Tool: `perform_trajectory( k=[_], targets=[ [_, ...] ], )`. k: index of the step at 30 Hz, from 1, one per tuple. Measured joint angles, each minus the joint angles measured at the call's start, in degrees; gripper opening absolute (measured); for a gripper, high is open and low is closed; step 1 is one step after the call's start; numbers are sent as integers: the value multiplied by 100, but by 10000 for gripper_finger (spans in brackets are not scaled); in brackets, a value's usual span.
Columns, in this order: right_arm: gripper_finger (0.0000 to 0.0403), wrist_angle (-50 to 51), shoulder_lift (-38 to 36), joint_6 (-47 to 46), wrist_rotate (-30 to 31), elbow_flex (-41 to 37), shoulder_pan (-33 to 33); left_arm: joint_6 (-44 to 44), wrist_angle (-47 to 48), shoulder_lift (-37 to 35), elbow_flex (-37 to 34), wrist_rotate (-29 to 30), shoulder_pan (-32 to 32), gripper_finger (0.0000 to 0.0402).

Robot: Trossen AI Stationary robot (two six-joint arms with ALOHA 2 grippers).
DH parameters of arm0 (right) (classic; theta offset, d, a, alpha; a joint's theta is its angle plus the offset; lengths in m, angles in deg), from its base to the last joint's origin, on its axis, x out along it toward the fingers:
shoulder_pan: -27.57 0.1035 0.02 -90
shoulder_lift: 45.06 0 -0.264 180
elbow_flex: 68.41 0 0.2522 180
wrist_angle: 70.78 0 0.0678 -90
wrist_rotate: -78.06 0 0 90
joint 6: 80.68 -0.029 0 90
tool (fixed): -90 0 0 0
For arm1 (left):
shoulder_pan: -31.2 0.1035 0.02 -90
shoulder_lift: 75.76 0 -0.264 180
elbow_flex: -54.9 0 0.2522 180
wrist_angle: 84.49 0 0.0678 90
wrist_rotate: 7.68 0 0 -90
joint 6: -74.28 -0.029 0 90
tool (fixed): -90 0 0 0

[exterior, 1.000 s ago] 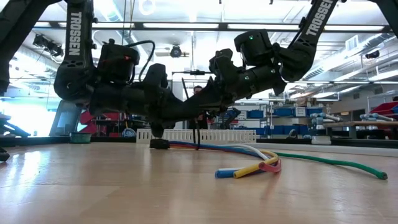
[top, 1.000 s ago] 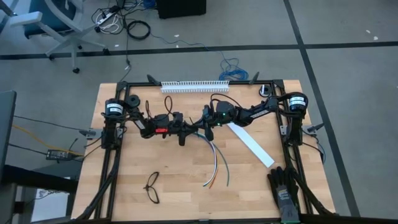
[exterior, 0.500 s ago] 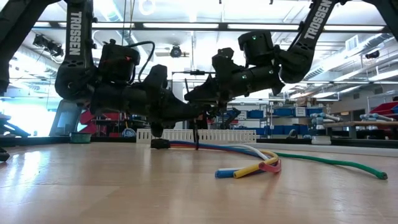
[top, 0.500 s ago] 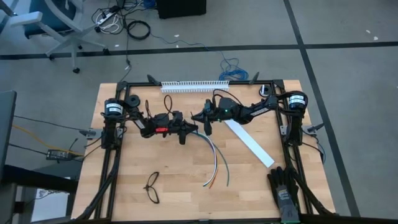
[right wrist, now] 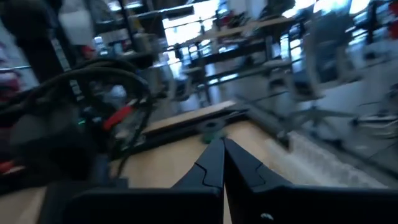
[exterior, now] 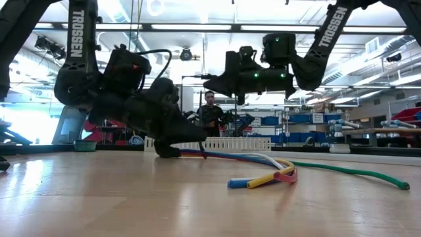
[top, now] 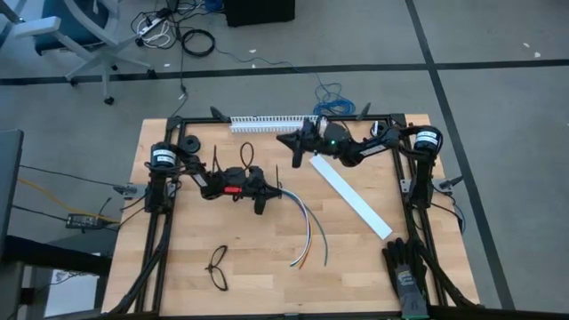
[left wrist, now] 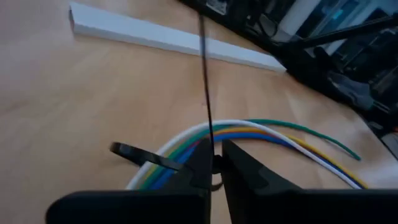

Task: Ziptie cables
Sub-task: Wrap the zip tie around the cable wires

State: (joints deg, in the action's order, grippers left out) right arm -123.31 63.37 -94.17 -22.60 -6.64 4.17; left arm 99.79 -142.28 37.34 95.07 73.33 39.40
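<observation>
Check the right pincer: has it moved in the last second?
Yes. In the high view the right pincer has pulled away from the cables toward the table's back edge, now near the white comb strip.

Wooden table (top: 178, 258) with black frame rails. Black looped zip ties lie near the front left. Wide flat white strip (top: 354, 199) lies diagonally on the right half. White slotted cable duct (top: 271, 123) along the far edge. Black glove (top: 406, 264) at front right corner. Person (exterior: 210, 113) stands in the room behind.
</observation>
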Motion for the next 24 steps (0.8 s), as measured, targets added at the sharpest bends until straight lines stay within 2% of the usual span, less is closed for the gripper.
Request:
perform_trajectory(
  k=[4,7,12,16,20,24],
  targets=[
    [0,169,-35,-544,-880,0,-259,-47,-173,7,-3,54,-26,25],
    [0,743,-35,-574,-1219,-14,-327,-110,-218,7,-4,89,7,25],
    [0,1421,-62,-469,-1491,-214,-326,-203,-292,4,-6,134,97,25],
    [0,1734,-62,-436,-1768,-335,-84,-259,-349,4,-4,156,182,26],
    [2,1682,-62,-165,-1778,-382,196,-259,-333,4,-4,159,223,26],
    [23,1714,-62,200,-1601,-387,487,-255,-383,4,-4,162,230,26]
  ],
)
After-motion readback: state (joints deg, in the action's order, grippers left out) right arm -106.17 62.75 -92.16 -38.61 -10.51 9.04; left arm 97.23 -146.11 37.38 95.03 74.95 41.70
